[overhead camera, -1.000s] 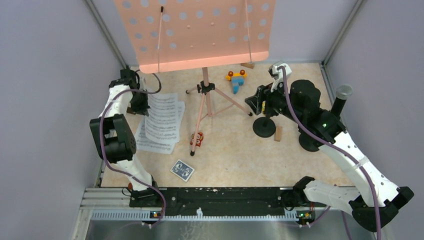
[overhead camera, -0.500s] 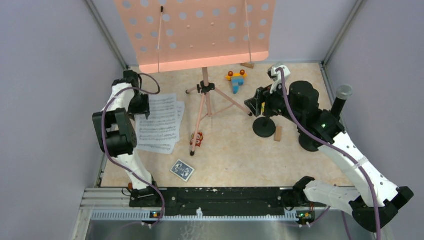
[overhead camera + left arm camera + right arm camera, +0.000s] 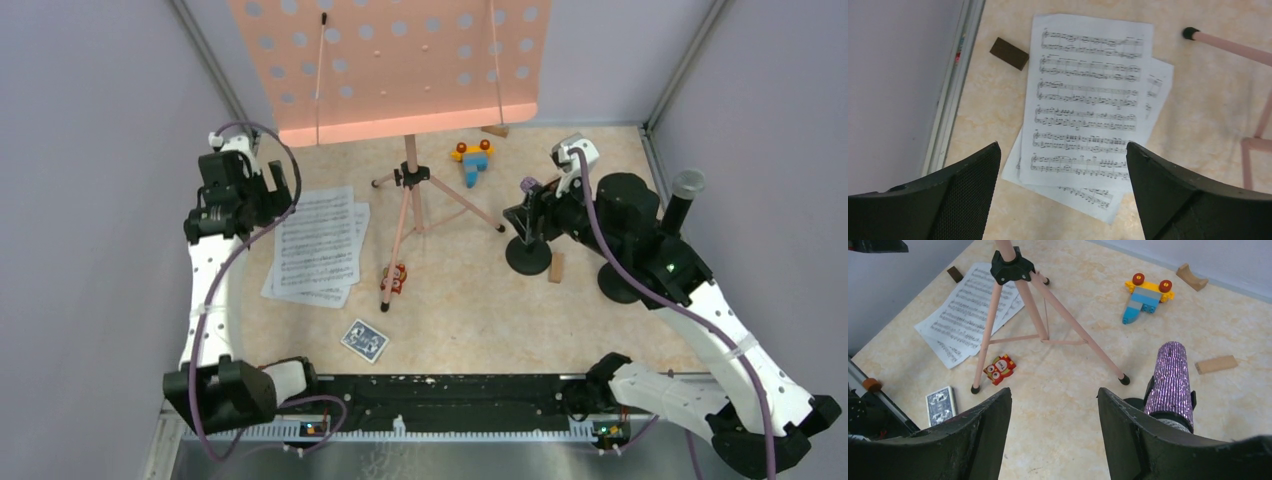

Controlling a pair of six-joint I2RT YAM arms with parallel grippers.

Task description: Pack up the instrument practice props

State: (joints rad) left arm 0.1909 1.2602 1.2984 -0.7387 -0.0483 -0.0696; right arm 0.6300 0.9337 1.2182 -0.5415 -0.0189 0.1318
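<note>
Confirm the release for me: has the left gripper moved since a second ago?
Yes: the left gripper has risen, up above the white sheet-music pages, now open.

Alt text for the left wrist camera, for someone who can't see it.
The open left gripper hangs above overlapping white sheet-music pages on a beige table. A small dark block lies beside them; pink rack legs show at right.

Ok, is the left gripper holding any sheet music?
No, the left gripper hangs open above the sheet music, with nothing in its grasp.
</note>
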